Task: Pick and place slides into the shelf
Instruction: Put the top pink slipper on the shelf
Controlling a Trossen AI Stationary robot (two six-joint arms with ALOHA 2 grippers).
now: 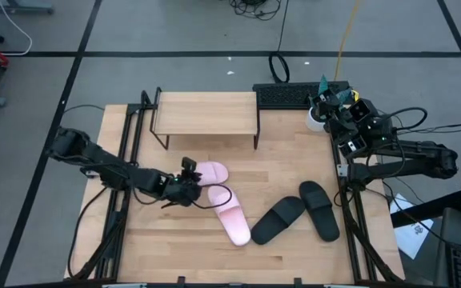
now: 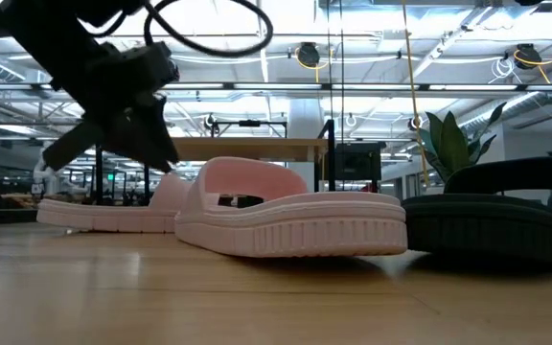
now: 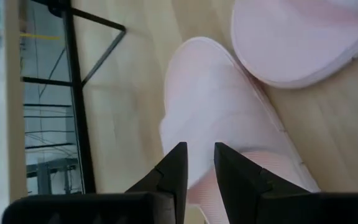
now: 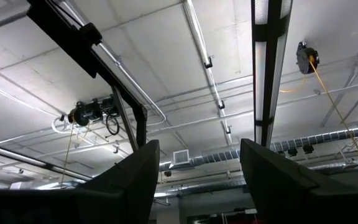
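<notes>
Two pale pink slides lie mid-table: one [image 1: 211, 172] under my left gripper [image 1: 186, 188], the other [image 1: 232, 218] just nearer, large in the low view [image 2: 286, 220]. Both black slides [image 1: 278, 220] [image 1: 319, 210] rest on their soles to the right. The light-wood shelf [image 1: 206, 112] stands on thin black legs at the far side. My left gripper [image 3: 201, 171] is part open over the farther pink slide [image 3: 210, 99]. My right gripper [image 4: 197, 180] is open at the far right [image 1: 338, 108] and points up at the ceiling. My left gripper hovers over the farther pink slide at its left end, where the ribbed strap edge [image 3: 253, 165] sits beside the fingers. Pink material shows through the narrow gap between the fingers [image 3: 178, 168]. They come slanting down from the table's left. The slide lies flat on the table [image 2: 113, 213].
The shelf's black legs [image 3: 73, 93] stand just beyond the farther pink slide. A black keyboard [image 1: 290, 96] and a white cup [image 1: 316, 118] sit at the far right. Black frame rails run along both table sides [image 1: 126, 160] [image 1: 344, 184]. Bare wood lies in front of the shelf [image 1: 294, 152].
</notes>
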